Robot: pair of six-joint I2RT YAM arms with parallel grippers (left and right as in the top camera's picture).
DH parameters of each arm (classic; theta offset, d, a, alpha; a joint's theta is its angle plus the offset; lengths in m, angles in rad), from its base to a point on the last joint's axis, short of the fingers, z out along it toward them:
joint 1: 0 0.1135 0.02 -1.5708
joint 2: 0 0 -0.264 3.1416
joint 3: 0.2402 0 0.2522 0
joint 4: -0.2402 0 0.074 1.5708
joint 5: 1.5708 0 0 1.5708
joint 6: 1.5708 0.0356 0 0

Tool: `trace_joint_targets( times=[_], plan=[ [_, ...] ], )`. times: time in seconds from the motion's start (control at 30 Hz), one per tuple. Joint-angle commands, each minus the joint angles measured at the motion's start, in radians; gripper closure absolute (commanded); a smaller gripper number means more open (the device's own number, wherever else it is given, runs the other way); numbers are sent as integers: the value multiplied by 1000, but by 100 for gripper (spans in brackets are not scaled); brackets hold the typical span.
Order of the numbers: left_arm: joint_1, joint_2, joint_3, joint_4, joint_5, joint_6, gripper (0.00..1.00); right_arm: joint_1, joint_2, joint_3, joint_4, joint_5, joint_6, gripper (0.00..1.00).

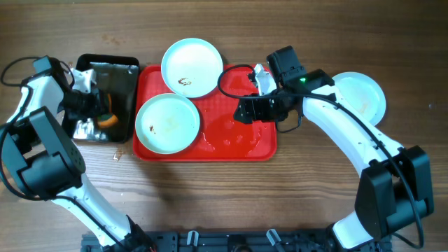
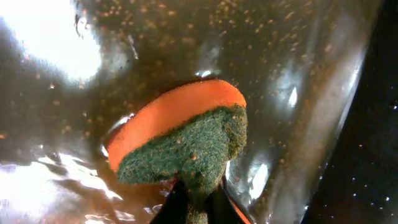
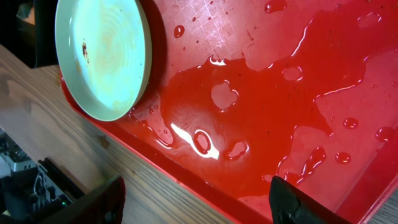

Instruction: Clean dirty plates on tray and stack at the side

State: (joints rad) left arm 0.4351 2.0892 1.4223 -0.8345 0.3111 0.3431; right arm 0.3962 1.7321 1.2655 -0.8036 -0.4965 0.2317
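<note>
**Progress, by estimate:** about one third complete.

**Done:** third plate (image 1: pixel 364 94) off the tray (image 1: pixel 245 150), lying alone on the table (image 1: pixel 294 203) to the right, partly hidden under the right arm. Faint tan mark on it, too small to tell clean from dirty. No stack formed yet.

**Outstanding:**
- Upper plate (image 1: pixel 192 65): overhanging the tray's far rim, dark smudge near its lower edge.
- Lower plate (image 1: pixel 166 124): at the tray's left end, small dark spots on its left side.
- For both: scrub, carry right, stack on the third plate.

**Left gripper** (image 2: pixel 196 208): fully closed, pinching the orange-and-green sponge (image 2: pixel 180 134) by its lower edge. Located inside the black pan (image 1: pixel 126 84) of brownish water, just left of the tray.

**Right gripper** (image 3: pixel 196 190): fingers spread wide, nothing between them. Poised over the wet right part of the tray, near a puddle (image 3: pixel 249 106), apart from both plates.

**Caution, by judgement:** wet tray, so expect plates to slide when gripped.
</note>
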Motion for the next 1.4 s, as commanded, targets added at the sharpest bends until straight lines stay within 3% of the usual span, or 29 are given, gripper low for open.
trace_joint_targets(
  times=[0.0, 0.47, 0.83, 1.0, 1.07, 1.13, 1.27, 1.37],
  plan=[
    [2, 7, -14, -34, 40, -61, 96, 3, 10, 5, -2, 6, -25, 26],
    [-38, -357, 11, -92, 53, -143, 96, 31, 30, 5, 92, 36, -5, 22],
    [-318, -372, 11, -237, 119, -144, 96, 247, 201, 5, 154, 24, 100, 26],
    [-380, -372, 10, -255, 119, -153, 96, 290, 219, 5, 233, 26, 243, 25],
    [-379, -372, 11, -251, 111, -154, 96, 291, 242, 5, 262, 27, 324, 31],
    [-363, -372, 10, -224, 4, -204, 96, 291, 278, 5, 288, 24, 386, 35],
    [-326, -372, 10, -196, -254, -313, 96, 296, 331, 5, 316, 24, 449, 34],
    [-312, -372, 10, -193, -294, -325, 96, 307, 355, 5, 365, 25, 493, 34]
  ],
)
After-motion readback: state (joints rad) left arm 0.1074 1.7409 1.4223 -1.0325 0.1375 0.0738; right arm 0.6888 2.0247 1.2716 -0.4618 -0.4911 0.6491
